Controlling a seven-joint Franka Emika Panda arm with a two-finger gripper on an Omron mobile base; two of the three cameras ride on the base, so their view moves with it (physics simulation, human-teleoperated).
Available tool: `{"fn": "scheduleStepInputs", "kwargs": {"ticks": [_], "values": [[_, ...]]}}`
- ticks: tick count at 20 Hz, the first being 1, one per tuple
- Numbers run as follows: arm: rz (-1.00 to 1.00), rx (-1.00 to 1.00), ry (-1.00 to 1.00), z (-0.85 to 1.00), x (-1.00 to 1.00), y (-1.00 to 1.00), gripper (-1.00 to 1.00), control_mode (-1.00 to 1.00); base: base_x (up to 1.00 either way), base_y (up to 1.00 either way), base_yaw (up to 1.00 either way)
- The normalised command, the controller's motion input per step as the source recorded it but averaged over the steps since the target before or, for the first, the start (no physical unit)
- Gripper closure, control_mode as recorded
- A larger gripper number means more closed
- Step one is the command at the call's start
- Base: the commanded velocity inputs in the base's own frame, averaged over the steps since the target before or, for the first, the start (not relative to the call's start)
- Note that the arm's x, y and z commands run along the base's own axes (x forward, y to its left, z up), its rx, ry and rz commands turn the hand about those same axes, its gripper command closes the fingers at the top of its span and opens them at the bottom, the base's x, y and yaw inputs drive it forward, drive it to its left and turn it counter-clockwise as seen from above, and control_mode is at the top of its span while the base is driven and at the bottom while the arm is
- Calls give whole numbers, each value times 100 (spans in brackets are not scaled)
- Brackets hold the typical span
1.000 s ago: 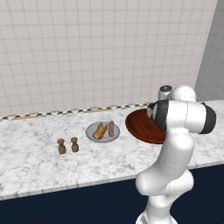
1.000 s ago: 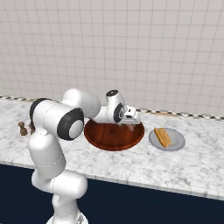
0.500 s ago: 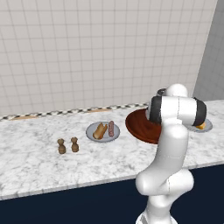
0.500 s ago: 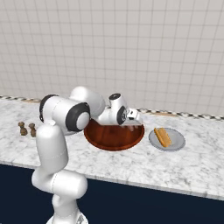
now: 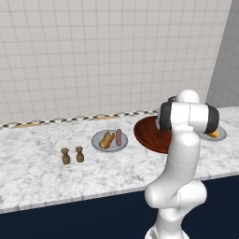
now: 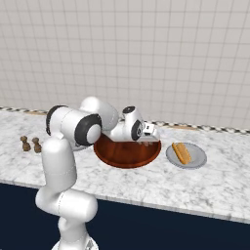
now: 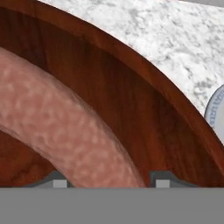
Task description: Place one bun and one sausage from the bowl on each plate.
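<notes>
The dark red-brown bowl (image 6: 126, 155) sits mid-counter, and its inner wall (image 7: 131, 100) looms close in the hand view. A pink sausage (image 7: 52, 131) lies in it, running down between my fingertips (image 7: 159, 180). My gripper (image 6: 149, 137) is low over the bowl's far right side; the gripper (image 7: 107, 181) stands open astride the sausage. The left grey plate (image 5: 98, 144) holds a bun (image 5: 106, 139) and a sausage (image 5: 118, 136). The right grey plate (image 6: 195, 159) holds a bun (image 6: 181, 152). My arm hides part of the bowl (image 5: 147, 135) in the left base view.
Two small brown shakers (image 5: 66, 156) (image 5: 80, 154) stand on the marble counter (image 5: 37, 168) left of the plates. A tiled wall (image 6: 146, 58) rises behind. The right plate's edge (image 7: 216, 113) peeks in beyond the bowl's rim.
The hand has sunk a little lower into the bowl's right side, and the arm's upper joints have rolled over. Plates, buns and shakers stay put.
</notes>
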Motion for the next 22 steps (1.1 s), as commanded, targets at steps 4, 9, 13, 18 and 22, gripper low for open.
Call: {"fn": "scheduleStepInputs", "kwargs": {"ticks": [4,9,13,18,22], "values": [[-3,3,-2,70,-41,-53,100,-100,0,0,0],[-11,2,0,93,-63,-99,100,-100,0,0,0],[-14,0,10,53,-24,-100,100,-100,0,0,0],[-4,1,19,0,1,-68,100,-100,0,0,0],[0,0,1,-13,0,-33,100,-100,0,0,0]]}}
